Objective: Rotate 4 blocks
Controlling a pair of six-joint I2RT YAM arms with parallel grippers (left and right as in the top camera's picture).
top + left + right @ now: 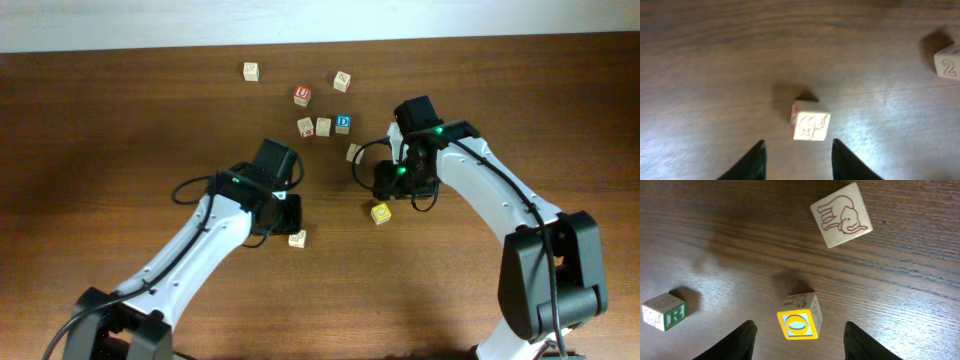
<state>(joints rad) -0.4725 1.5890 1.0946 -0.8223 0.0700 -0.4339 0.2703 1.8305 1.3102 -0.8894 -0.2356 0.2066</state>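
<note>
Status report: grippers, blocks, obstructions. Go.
Left gripper open, elephant block just ahead, not touched. Right gripper open, yellow O block between its jaws, not gripped. Nothing in the way.

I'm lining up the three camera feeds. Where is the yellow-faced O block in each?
Overhead: yellow O block right of centre, just below-left of the right tool.
Left wrist: no yellow face shows; not identifiable there.
Right wrist: the block bottom centre, at the gap between that tool's fingers.
Shared landmark: the wood-grain table.
</note>
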